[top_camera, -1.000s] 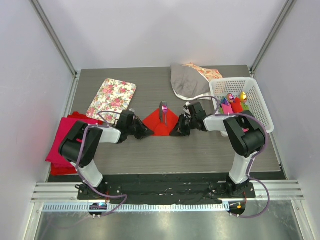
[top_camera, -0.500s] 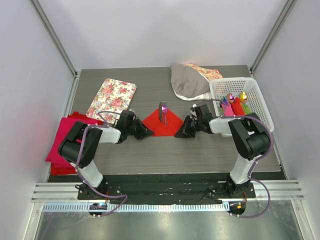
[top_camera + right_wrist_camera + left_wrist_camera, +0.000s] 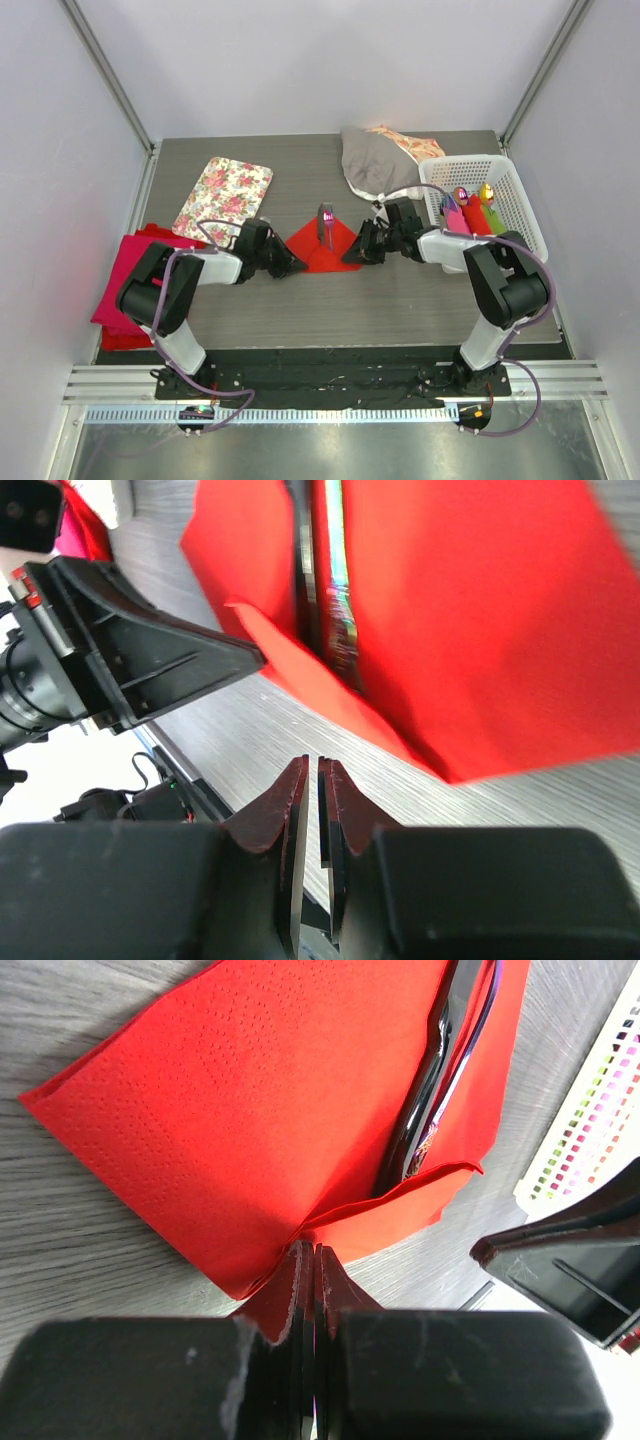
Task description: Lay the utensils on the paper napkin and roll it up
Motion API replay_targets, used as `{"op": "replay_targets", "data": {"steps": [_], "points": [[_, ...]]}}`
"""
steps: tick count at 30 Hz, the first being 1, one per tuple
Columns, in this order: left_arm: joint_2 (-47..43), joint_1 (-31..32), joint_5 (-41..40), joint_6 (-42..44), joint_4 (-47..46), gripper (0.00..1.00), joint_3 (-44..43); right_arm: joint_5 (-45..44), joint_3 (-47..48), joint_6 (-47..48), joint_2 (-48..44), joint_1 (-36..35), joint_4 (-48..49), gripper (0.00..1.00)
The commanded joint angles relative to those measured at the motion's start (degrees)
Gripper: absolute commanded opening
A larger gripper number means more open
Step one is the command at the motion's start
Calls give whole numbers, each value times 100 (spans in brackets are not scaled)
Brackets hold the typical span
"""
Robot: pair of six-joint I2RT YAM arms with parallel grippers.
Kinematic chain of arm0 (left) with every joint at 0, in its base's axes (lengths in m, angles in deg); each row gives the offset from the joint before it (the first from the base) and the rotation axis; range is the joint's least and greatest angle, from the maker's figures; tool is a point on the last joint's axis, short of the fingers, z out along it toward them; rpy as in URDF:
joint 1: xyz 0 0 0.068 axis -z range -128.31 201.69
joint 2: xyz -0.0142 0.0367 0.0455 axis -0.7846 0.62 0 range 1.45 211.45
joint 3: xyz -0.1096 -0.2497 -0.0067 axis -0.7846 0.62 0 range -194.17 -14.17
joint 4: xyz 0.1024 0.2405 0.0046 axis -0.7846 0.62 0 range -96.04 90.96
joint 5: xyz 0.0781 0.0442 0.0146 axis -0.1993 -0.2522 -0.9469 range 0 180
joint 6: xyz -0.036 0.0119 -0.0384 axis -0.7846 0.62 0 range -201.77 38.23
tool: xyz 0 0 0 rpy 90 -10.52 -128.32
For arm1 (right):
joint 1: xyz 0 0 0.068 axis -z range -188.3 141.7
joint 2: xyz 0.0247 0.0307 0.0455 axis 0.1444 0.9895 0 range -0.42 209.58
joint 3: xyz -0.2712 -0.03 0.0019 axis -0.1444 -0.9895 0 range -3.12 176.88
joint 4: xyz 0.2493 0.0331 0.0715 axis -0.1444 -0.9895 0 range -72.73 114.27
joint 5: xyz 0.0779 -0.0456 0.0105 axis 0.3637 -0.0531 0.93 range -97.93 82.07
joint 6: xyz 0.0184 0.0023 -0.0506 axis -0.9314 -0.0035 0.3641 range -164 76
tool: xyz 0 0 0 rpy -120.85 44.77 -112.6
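The red paper napkin (image 3: 310, 247) lies mid-table, with its near corner folded up over the handles of the dark utensils (image 3: 325, 222). My left gripper (image 3: 291, 267) is shut on the napkin's left corner, and the left wrist view shows the paper (image 3: 250, 1110) pinched between the fingertips (image 3: 300, 1260), with the utensils (image 3: 440, 1080) beyond. My right gripper (image 3: 354, 256) is at the napkin's right edge. In the right wrist view its jaws (image 3: 318, 767) are closed to a thin slit with nothing between them, just short of the napkin (image 3: 470, 620) and utensils (image 3: 325, 580).
A white basket (image 3: 520, 215) with coloured rolls stands at the right. A grey cloth (image 3: 375, 160) lies behind the right arm. A floral tray (image 3: 225, 195) is back left. A magenta cloth stack (image 3: 125, 280) lies at the left edge.
My right gripper drew back to the right, away from the napkin, then came back to its right edge. The left gripper kept its hold and did not move.
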Motion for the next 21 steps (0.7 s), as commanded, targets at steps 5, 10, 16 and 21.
{"op": "replay_targets", "data": {"steps": [5, 10, 16, 21], "points": [[-53, -41, -221, 270, 519, 0, -177, 32, 459, 100, 606, -279, 163, 17], [-149, -41, -125, 279, 378, 0, -99, -152, 503, 117, 844, -279, 84, 15], [-658, -32, 59, 507, 141, 6, -19, -302, 486, 47, 941, -279, -13, 13], [-651, 11, 402, 648, 79, 9, -72, -372, 495, 29, 941, -279, -92, 13]]}}
